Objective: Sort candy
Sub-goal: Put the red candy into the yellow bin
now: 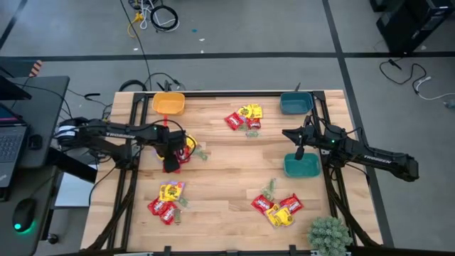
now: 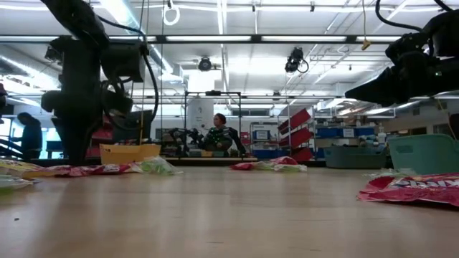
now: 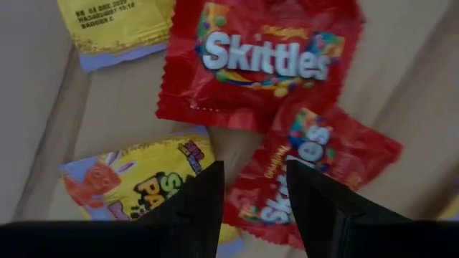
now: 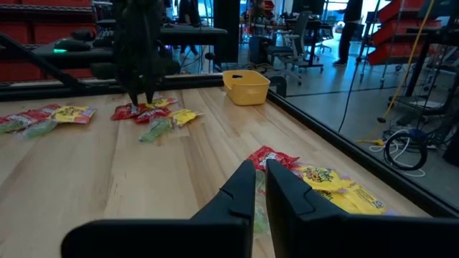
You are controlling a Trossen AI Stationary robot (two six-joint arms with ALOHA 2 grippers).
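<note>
Candy lies in several loose heaps on the wooden table: one by my left gripper (image 1: 188, 147), one toward the far edge (image 1: 245, 117), and two toward the near edge (image 1: 167, 199) (image 1: 277, 208). My left gripper (image 1: 173, 158) (image 3: 254, 188) is open and points down over a small red Skittles packet (image 3: 315, 154). A bigger red packet (image 3: 262, 61) and a yellow packet (image 3: 136, 179) lie flat beside it. My right gripper (image 1: 298, 151) (image 4: 259, 180) is shut and holds nothing. It hangs just beyond a teal bowl (image 1: 301, 166). My left gripper comes from above, pointing down. Its open fingers (image 3: 208, 201) stand over the small red packet's edge (image 3: 262, 204), where it meets the yellow packet. I cannot tell whether the tips touch the candy, which lies flat on the table.
An orange bowl (image 1: 168, 104) sits at the far left corner and a second teal bowl (image 1: 296, 103) at the far right. A small green plant (image 1: 328, 233) stands at the near right corner. Bare wood (image 1: 234, 167) lies between the heaps. A person sits far behind the table (image 2: 219, 136).
</note>
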